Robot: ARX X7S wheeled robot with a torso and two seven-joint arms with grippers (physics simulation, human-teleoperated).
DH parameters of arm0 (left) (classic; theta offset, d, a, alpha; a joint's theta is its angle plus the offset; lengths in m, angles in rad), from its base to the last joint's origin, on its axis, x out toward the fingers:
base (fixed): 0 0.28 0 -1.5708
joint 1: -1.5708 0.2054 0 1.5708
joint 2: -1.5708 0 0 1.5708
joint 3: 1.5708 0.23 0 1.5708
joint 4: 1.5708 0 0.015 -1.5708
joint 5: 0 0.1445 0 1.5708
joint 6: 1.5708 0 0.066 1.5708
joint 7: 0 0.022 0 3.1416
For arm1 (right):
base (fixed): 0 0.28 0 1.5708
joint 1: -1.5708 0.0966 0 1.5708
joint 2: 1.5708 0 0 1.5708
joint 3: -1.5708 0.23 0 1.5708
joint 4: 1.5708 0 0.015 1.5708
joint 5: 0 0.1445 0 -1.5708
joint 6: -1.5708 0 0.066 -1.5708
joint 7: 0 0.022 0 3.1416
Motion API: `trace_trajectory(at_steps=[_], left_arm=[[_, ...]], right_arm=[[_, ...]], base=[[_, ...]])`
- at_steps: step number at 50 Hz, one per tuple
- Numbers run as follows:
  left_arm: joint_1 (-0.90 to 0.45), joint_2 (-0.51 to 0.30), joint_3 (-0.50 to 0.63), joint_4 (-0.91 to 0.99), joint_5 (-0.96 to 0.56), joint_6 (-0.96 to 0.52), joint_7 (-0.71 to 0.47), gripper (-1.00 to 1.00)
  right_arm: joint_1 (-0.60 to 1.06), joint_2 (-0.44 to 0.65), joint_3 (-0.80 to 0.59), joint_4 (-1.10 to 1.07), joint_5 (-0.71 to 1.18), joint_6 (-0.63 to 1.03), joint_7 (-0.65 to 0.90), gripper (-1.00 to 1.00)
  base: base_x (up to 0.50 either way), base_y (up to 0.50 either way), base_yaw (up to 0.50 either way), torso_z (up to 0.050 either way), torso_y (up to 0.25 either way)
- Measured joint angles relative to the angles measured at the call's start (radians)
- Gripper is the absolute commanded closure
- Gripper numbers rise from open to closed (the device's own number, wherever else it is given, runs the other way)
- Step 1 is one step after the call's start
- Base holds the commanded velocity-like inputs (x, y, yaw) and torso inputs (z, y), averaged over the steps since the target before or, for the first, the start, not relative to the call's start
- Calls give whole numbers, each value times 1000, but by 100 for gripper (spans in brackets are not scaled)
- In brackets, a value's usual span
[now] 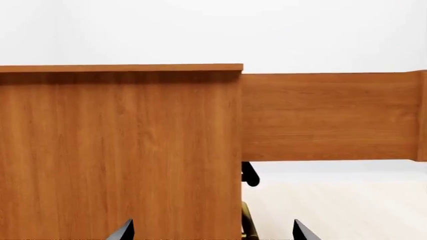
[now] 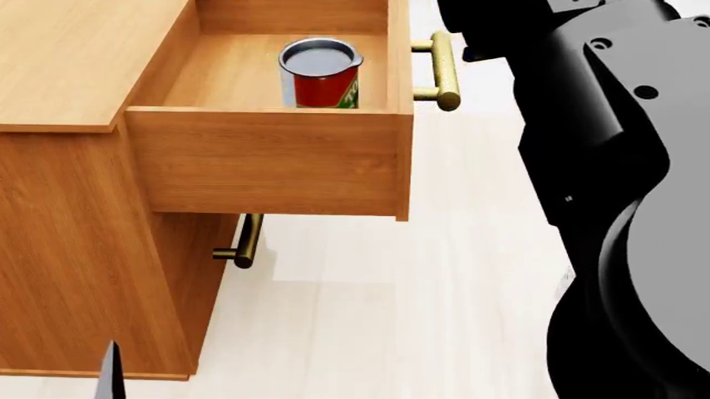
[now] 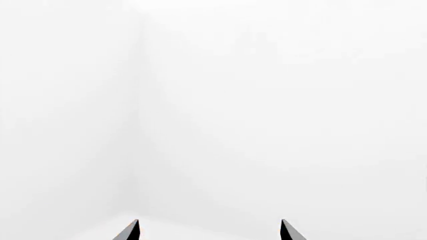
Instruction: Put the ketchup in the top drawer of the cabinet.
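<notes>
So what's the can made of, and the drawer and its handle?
The can looks like metal: shiny silver lid, red printed label. The drawer looks like orange-brown wood with visible grain, matte, perhaps only veneer. Its handle looks like polished brass, golden and glossy.

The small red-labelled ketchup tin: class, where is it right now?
In the head view, the small red-labelled ketchup tin stands upright inside the pulled-out orange-brown wooden top drawer of the cabinet, towards its brass bar handle.

The left gripper [image 1: 211, 232] shows 2 dark fingertips spread apart, nothing between them. Ahead stands the cabinet [image 1: 120, 150], the top drawer [image 1: 330, 116] pulled out sideways.
</notes>
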Motion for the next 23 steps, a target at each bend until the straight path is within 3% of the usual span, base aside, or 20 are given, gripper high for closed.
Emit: trace_trajectory(at_steps=[6, 23], left_arm=[[1, -1, 3, 3, 1, 0, -1, -100], [1, -3, 6, 9, 4, 0, -6, -100]], right_arm=[[8, 109, -6, -176, 11, -36, 86, -100], [-22, 592, -25, -971, -78, -178, 486, -100]], base=[[0, 0, 0, 0, 0], [0, 0, 0, 0, 0]])
